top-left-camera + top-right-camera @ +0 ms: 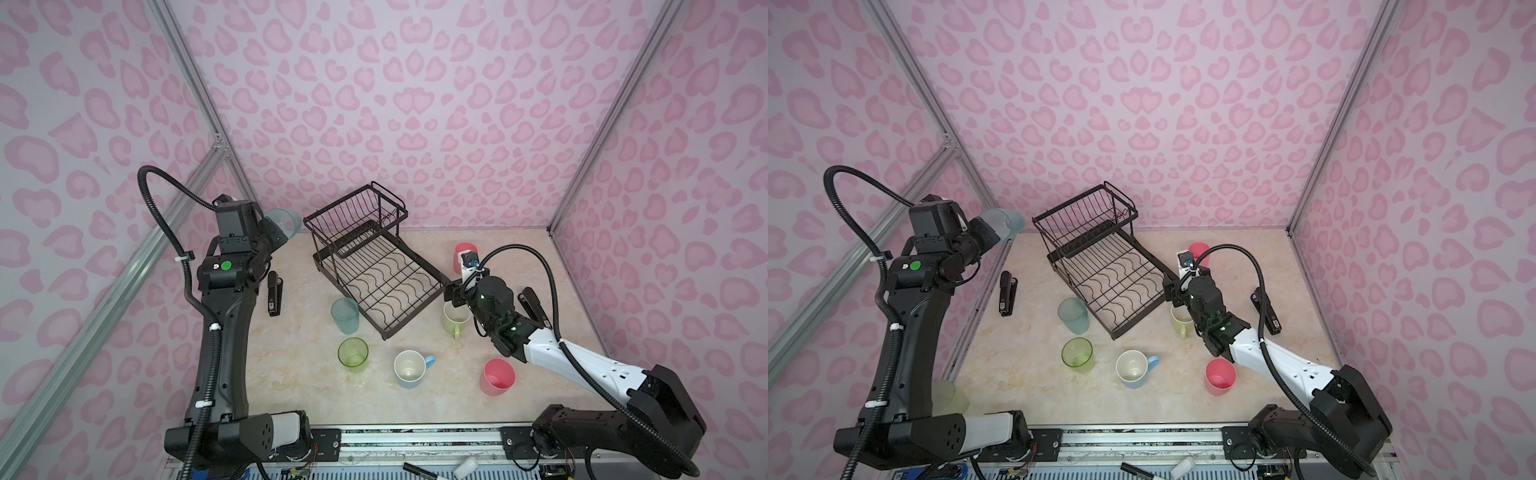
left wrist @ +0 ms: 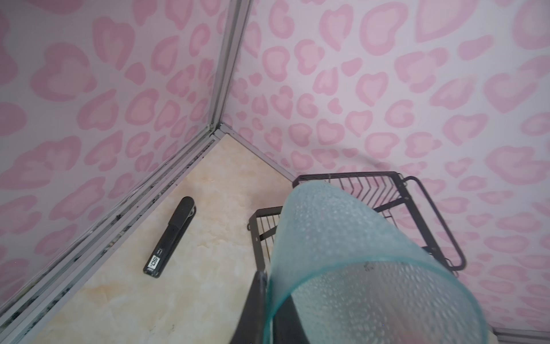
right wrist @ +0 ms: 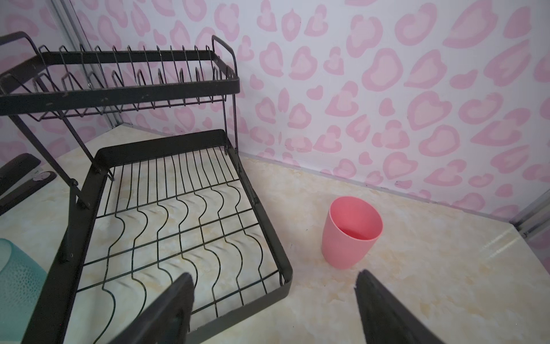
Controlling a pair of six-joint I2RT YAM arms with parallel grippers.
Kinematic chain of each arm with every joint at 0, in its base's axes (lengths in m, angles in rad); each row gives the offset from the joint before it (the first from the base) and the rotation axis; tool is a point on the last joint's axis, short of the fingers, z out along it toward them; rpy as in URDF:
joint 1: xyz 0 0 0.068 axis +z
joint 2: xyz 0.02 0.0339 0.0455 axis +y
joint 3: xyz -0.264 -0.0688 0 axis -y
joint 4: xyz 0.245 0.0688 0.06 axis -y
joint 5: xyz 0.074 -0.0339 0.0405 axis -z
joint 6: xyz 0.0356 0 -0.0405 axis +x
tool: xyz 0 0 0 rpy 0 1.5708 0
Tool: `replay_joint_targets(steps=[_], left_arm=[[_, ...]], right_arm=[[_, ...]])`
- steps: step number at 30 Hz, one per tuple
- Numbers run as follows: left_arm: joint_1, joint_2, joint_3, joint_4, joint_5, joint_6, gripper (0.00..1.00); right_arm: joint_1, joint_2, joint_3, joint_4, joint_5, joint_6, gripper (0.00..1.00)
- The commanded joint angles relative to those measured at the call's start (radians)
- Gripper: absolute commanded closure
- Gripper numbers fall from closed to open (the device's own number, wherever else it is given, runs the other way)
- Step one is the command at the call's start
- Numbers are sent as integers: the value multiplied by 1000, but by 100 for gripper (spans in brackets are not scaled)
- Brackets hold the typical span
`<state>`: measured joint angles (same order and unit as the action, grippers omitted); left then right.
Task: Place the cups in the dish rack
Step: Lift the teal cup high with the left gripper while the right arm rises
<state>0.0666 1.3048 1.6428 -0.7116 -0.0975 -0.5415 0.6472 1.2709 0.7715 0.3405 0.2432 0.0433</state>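
black stapler (image 1: 274, 293): lying flat, left of centre in both top views | second black stapler (image 1: 534, 309): right of centre, partly hidden | marker (image 1: 419, 470): black, bottom edge | white piece (image 1: 464, 467): just right of marker, too small to identify | tabletop (image 1: 291, 395): beige marble | walls (image 1: 415, 104): pink heart-spot print

On the black stapler (image 2: 171, 236) a white label (image 2: 154, 262) is showing, characters blurring past reading, nothing else reading legibly.
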Motion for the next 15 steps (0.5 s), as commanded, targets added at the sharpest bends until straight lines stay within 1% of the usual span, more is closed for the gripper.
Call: replay_joint_targets(steps=[1, 6, 9, 12, 15], left_arm=[[-31, -21, 27, 107, 95, -9, 94], [-77, -30, 0, 237, 239, -65, 95], [-106, -19, -37, 339, 340, -124, 95], [-154, 6, -60, 423, 384, -163, 95], [-205, 36, -86, 520, 414, -214, 95]], right_arm=[[1, 2, 37, -39, 1, 39, 16], [-9, -9, 95, -86, -10, 99, 16], [-47, -25, 117, -103, -48, 173, 15], [-132, -40, 147, -123, -129, 315, 15], [-229, -44, 157, -80, -239, 486, 15]])
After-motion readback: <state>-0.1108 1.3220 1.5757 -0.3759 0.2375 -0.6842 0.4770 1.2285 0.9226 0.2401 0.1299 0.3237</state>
